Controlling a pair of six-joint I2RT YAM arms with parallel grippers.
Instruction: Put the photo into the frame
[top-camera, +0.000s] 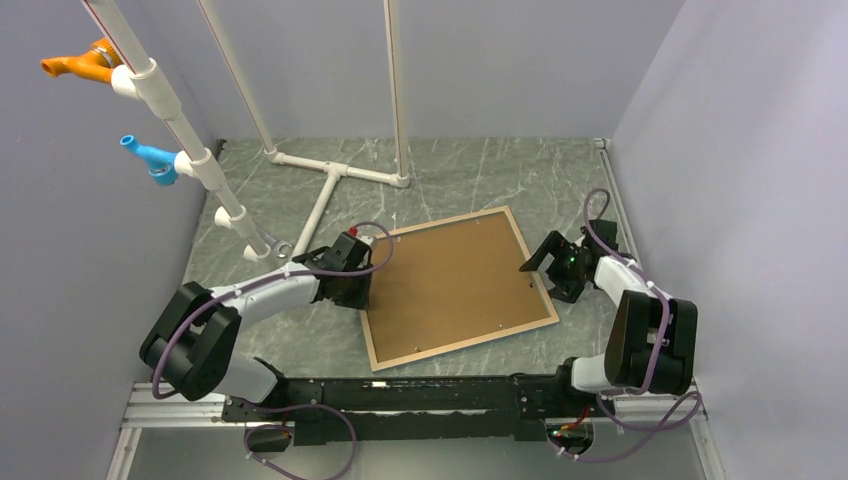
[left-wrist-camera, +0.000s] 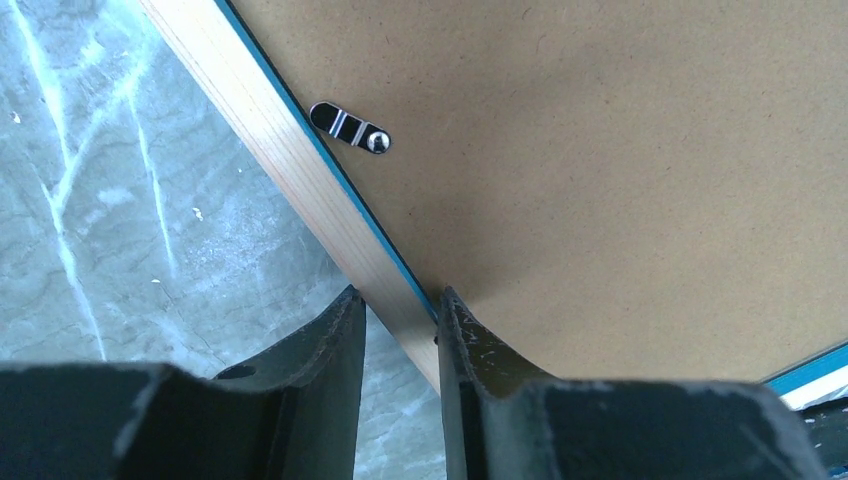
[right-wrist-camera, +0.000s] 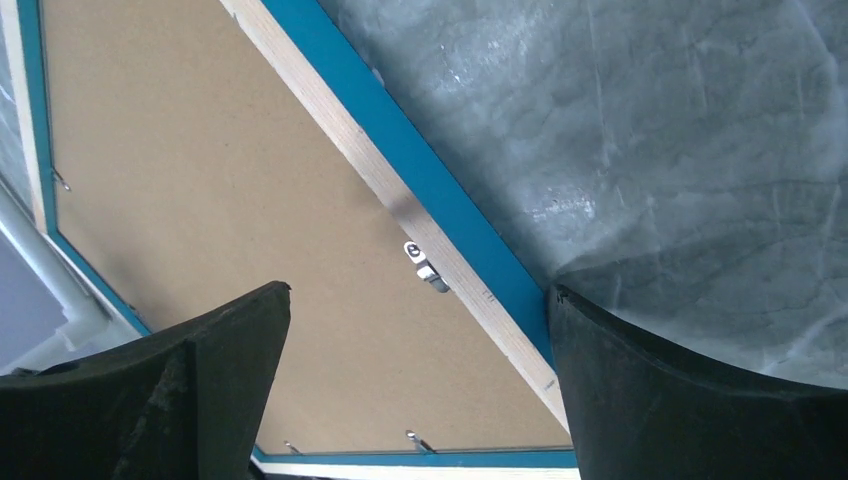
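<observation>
1. Where the left claw (left-wrist-camera: 397, 300) sits, its fingers are set narrow and pinch the light-wood rail of the frame (top-camera: 465, 343) between them.
2. Just ahead of that claw, a small metal turn clip (left-wrist-camera: 350, 127) lies on the brown backing board (top-camera: 455, 285), which faces up inside the frame.
3. Opposite, the right claw (right-wrist-camera: 418, 289) gapes fully wide and holds nothing; the frame's blue-and-wood far rail runs between its fingers, over the marbled table (top-camera: 480, 180).

The backing board (top-camera: 458, 285) hides the frame's (top-camera: 465, 344) inside.
</observation>
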